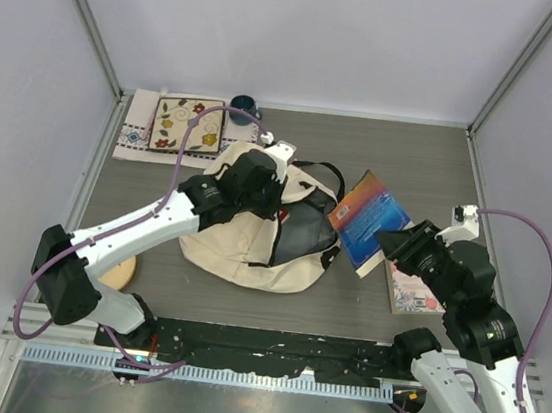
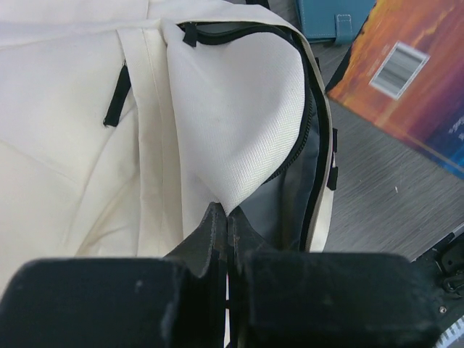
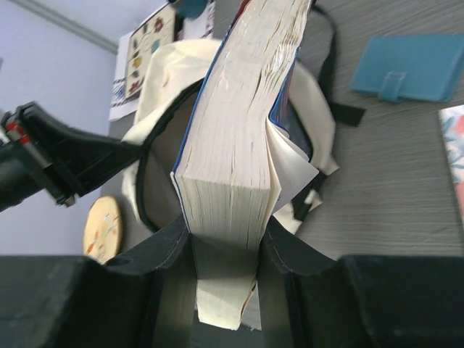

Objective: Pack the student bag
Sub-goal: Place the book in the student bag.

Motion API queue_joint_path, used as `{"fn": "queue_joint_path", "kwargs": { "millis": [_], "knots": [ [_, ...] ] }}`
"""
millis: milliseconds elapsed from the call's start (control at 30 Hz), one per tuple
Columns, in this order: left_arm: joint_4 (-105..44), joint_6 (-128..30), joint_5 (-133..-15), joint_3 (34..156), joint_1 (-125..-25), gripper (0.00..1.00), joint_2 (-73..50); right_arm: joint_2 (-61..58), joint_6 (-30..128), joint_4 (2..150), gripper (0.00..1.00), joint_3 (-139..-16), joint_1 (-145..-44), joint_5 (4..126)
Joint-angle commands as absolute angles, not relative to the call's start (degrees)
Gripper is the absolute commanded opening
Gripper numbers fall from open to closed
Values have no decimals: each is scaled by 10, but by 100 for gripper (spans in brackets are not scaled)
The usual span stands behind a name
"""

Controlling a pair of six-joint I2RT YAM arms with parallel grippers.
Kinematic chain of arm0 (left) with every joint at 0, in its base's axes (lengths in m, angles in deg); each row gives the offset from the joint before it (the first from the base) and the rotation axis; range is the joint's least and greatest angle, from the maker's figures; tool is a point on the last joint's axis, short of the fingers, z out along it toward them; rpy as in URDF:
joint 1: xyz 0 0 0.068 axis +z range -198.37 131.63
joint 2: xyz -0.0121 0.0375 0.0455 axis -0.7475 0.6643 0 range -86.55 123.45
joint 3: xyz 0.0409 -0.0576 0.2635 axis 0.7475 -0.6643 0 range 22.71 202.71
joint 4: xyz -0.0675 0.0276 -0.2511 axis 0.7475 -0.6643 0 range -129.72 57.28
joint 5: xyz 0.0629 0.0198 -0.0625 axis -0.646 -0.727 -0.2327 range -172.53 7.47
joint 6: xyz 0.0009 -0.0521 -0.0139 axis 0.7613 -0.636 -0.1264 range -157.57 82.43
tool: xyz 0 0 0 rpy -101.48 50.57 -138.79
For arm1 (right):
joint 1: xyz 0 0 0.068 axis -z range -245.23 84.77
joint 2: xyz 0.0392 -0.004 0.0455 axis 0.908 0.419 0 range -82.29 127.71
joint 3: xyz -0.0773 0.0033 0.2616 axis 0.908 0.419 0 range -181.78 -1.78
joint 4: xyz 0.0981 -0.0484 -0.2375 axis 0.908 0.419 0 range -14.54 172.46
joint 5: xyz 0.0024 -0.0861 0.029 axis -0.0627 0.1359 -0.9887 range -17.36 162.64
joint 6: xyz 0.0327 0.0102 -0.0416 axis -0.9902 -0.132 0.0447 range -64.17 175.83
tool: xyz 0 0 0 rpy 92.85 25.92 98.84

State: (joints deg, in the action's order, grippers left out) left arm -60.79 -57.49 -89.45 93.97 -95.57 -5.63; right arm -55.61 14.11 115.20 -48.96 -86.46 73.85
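Evidently soft and limp, so best held at its firmer zipper rim, where the left gripper [image 2: 226,217] is pinched shut on the opening flap, the student bag [image 1: 225,251] lies mid-way across the table [image 1: 442,167], cream with black straps and zips, its mouth gaping toward the thick book [image 1: 367,218] clamped in the right gripper [image 3: 226,250].

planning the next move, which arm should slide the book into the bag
Right. The right claw grips the book, pointed at the open mouth of the student bag; the left claw is shut on its flap, holding it open.
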Motion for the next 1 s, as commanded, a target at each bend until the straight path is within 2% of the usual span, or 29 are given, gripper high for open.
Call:
{"fn": "queue_joint_path", "kwargs": {
  "millis": [0, 200, 367, 600, 967],
  "knots": [
    [-551, -598, -891, 923, -956, 0, -103, -567, 63, 984, 1, -480, -866, 609],
    [-550, -610, -903, 899, -956, 0, -139, -552, -36, 839, 1, -390, -866, 530],
    [-536, -626, -911, 879, -956, 0, -161, -530, -69, 812, 1, -358, -866, 508],
    [-503, -629, -868, 863, -956, 0, -173, -484, -191, 584, 1, -267, -866, 464],
    [-484, -635, -888, 859, -957, 0, -187, -417, -220, 539, 1, -254, -867, 416]
  ]
}}
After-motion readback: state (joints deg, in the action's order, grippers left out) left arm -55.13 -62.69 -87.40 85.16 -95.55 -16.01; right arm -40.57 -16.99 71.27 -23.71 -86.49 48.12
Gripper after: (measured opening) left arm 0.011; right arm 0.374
